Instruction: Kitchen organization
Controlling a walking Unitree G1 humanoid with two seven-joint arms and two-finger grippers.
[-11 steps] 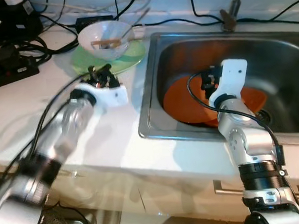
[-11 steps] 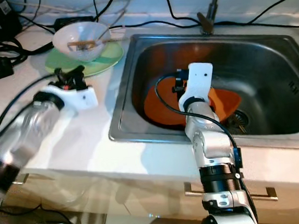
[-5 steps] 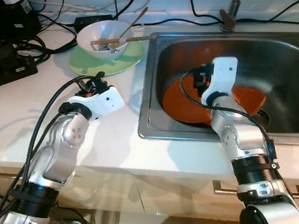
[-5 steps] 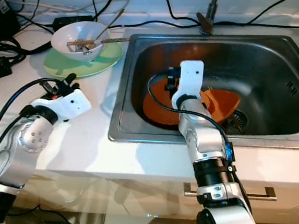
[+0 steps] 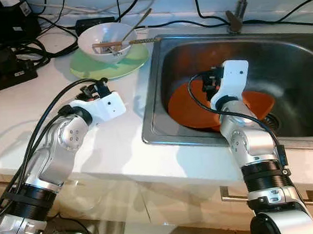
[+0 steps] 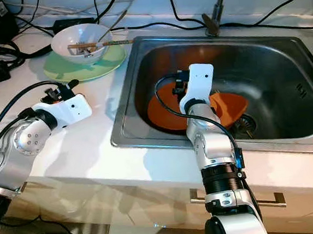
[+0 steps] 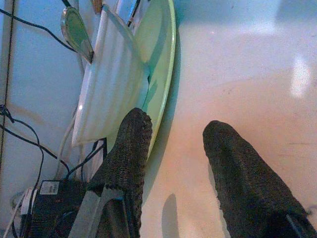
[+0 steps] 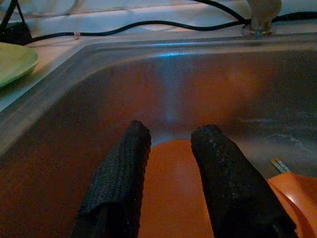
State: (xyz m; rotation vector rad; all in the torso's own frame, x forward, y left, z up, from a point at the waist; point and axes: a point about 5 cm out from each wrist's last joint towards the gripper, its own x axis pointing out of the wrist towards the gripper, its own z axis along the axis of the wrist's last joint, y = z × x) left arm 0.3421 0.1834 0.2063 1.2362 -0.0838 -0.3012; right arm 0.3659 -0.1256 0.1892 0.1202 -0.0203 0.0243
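I see a stainless steel sink basin (image 5: 283, 56) set in a white countertop (image 5: 115, 148). An orange round plate and an orange bowl lie overlapping on the basin floor, near the drain at about 3 o'clock of them.

My right gripper (image 8: 171, 163) hangs inside the basin just above the orange plate; its two black fingers (image 8: 124, 168) are spread a little, with nothing between them.

At 10 o'clock from the sink, a pale green round plate (image 5: 89, 68) sits on the counter with a white ceramic bowl (image 5: 97, 37) on it. The bowl holds a metal spoon (image 5: 137, 21) and wooden chopsticks (image 5: 111, 43).

My left gripper (image 7: 178, 148) hovers over the counter at 6 o'clock of the green plate, fingers parted and empty, pointing toward the plate's rim.

Black cables and a power strip (image 5: 5, 75) crowd the counter at 9 o'clock of the bowl. No label or writing is legible to me.
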